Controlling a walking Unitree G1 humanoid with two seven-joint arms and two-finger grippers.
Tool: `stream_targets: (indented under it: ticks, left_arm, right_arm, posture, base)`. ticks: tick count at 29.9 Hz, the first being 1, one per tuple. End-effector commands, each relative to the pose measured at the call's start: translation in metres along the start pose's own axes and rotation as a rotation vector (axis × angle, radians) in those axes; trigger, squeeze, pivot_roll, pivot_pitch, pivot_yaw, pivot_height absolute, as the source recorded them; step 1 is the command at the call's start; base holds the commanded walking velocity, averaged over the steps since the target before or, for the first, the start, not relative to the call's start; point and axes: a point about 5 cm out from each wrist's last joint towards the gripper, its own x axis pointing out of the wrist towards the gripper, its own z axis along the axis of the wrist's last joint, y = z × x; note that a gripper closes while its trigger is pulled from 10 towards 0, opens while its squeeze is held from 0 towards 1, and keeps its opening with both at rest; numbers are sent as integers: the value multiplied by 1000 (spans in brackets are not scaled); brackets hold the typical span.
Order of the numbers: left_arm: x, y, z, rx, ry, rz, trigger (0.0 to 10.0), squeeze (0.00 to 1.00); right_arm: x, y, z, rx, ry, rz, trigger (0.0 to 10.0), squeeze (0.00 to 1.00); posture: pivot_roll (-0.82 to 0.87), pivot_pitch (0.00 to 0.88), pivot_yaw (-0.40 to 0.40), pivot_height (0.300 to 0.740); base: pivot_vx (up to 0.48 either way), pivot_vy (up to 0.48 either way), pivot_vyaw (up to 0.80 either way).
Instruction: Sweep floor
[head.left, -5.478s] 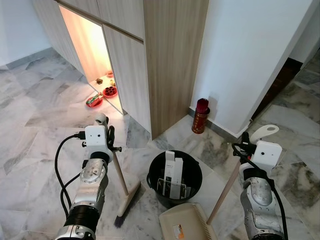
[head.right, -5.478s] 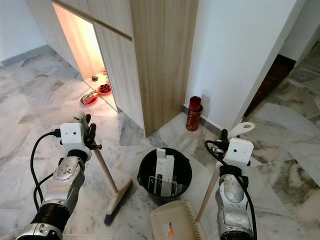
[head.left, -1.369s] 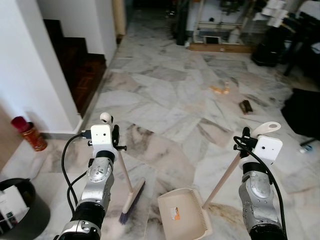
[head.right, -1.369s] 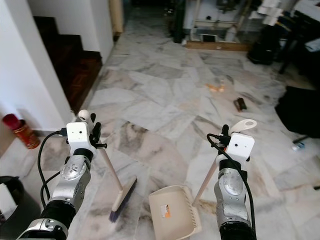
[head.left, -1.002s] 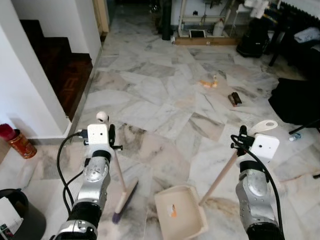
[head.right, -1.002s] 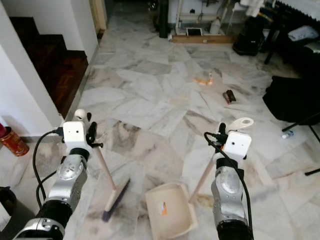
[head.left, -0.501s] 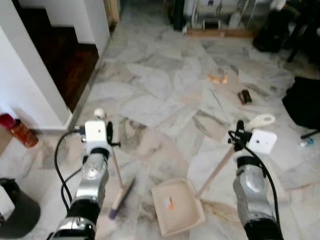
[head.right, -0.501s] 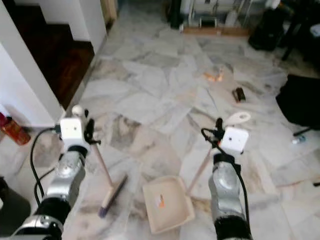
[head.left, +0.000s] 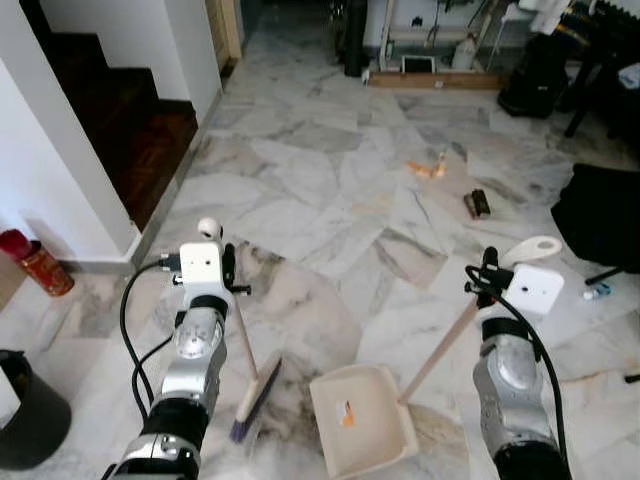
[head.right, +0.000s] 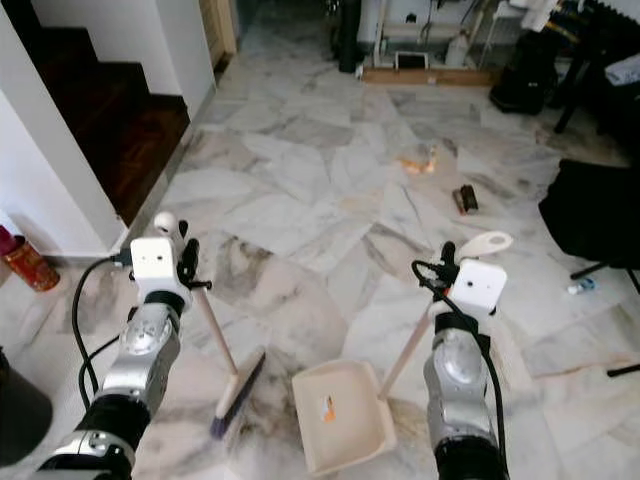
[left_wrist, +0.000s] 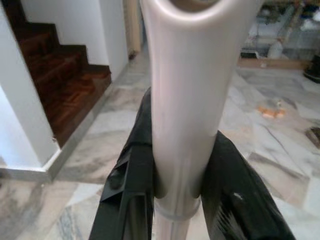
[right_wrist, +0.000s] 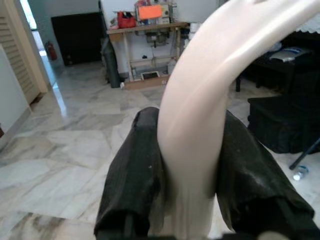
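Observation:
My left gripper (head.left: 224, 270) is shut on the wooden handle of a broom (head.left: 243, 340), whose purple-bristled head (head.left: 255, 398) rests on the marble floor just ahead of me. In the left wrist view the black fingers (left_wrist: 131, 170) clamp the pale handle from both sides. My right gripper (head.left: 487, 277) is shut on the long handle of a cream dustpan (head.left: 362, 420), which lies flat on the floor beside the broom head. Further ahead on the floor lie orange scraps (head.left: 428, 168) and a small dark object (head.left: 476, 203).
A dark wooden staircase (head.left: 110, 130) rises at the left behind a white wall corner. A red canister (head.left: 36, 264) and a black bin (head.left: 25, 420) stand at the lower left. Black furniture (head.left: 605, 210) and a small bottle (head.left: 597, 291) are at the right, with shelving (head.left: 425, 65) at the back.
The whole view has swung from the cupboard and bin to the open floor, so the camera moved. Both grippers keep their hold on broom and dustpan.

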Motion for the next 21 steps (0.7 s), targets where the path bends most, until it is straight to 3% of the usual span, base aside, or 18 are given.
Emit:
stream_targets:
  ticks: [1, 21]
  left_arm:
    - [1, -1, 3, -6, -16, -3, 10000, 0]
    - [-1, -4, 2, -12, -16, -12, 10000, 0]
  right_arm:
    - [4, 2, 8, 5, -39, 5, 10000, 0]
    - [5, 2, 9, 2, -47, 15, 10000, 0]
  posture:
    - [-64, 67, 3, 740]
    - [-60, 37, -2, 740]
  base:
    - [345, 0, 0]
    - [344, 0, 0]
